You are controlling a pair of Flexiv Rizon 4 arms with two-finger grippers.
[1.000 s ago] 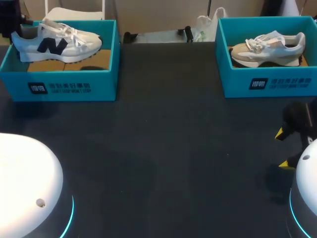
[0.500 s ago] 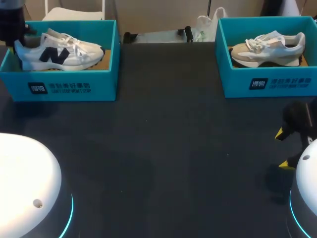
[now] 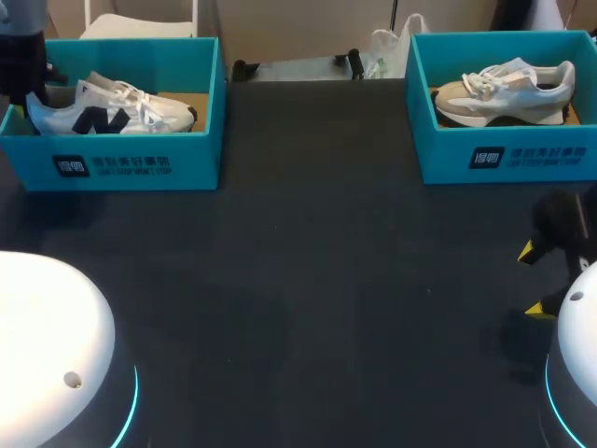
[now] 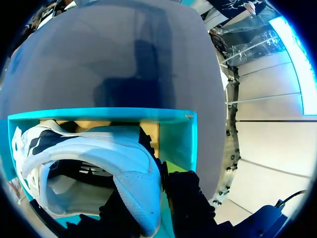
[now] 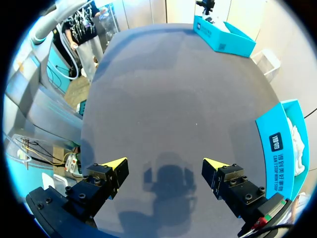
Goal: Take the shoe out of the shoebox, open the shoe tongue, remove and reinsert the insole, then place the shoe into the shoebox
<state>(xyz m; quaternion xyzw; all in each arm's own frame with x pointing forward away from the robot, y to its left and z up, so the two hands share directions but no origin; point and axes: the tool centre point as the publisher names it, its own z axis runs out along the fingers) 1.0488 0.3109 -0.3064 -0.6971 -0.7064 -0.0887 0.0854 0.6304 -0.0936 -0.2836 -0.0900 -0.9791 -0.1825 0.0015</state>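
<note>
Left shoebox [image 3: 121,163] is the reference.

- White shoe [image 3: 112,107]: inside the box, sole down, being lowered to the cardboard floor, toe toward the box's right wall and heel at its left end. Looks like the final placing step.
- Left gripper [image 4: 157,201]: at the box's left end, over the heel. In the left wrist view the heel wall sits between the two dark fingers, one inside the collar and one outside, so it is closed on the heel. A heel pinch keeps the fingers off the box walls and holds the shoe level.
- Right gripper [image 5: 165,166]: well apart from the box, above bare table [image 3: 326,280], fingers wide apart and empty. Judged parked out of the way.
- Second shoebox [image 3: 504,149]: far right of the reference, holding a beige shoe [image 3: 504,89].
</note>
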